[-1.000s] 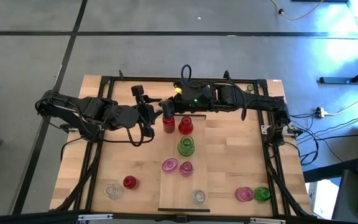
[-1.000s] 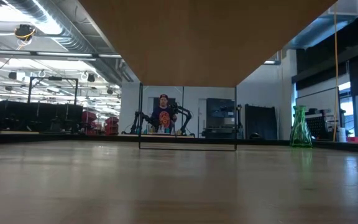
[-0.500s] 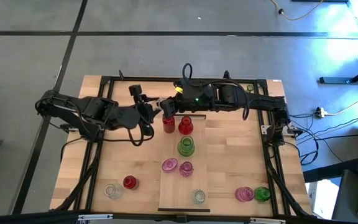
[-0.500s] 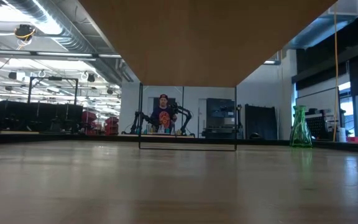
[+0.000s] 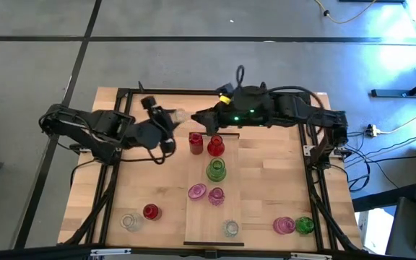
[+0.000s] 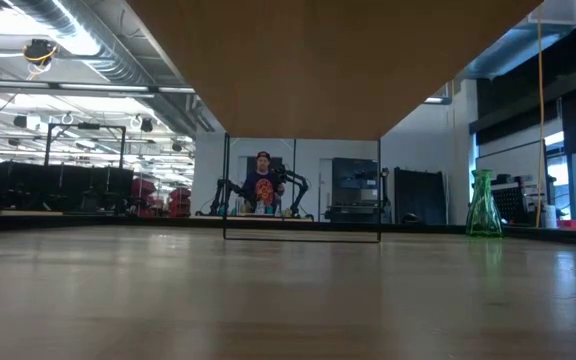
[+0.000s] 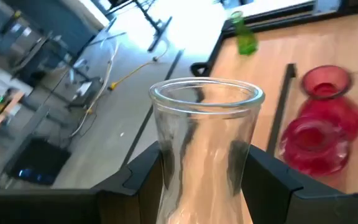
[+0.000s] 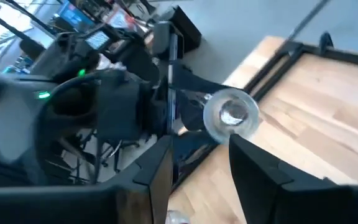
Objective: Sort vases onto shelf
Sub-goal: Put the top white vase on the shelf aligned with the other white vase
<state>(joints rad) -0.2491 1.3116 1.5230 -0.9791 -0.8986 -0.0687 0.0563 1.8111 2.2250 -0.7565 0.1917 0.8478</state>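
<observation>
My left gripper (image 5: 166,119) is above the table's far left part, shut on a clear vase (image 5: 176,114), whose open mouth (image 7: 207,93) faces away from the wrist. My right gripper (image 5: 198,118) hangs open just right of that vase, facing it (image 8: 230,115). On the pale shelf (image 5: 202,222) stand two red vases (image 5: 196,142) (image 5: 215,146), a green one (image 5: 216,170), two pink ones (image 5: 197,192) (image 5: 216,196) and a clear one (image 5: 230,228). Both red vases (image 7: 319,124) also show in the left wrist view. My left gripper pinches the clear vase between its two fingers (image 7: 145,177), one on each side of the body below the neck (image 7: 204,155). The vase reaches forward along the fingers, mouth outward. It is lifted clear of the table and tilted toward the right gripper.
Off the shelf on the tabletop stand a clear vase (image 5: 129,222) and a red one (image 5: 150,211) near left, a pink one (image 5: 284,225) and a green one (image 5: 304,225) near right, and a green vase (image 6: 483,205) at the far right corner. A person (image 6: 263,185) stands in the room behind.
The left gripper has drawn back from the shelf's far end toward the table's far left with the clear vase. The right arm has pulled its elbow toward the right and its gripper has moved slightly toward the far edge, away from the red vases.
</observation>
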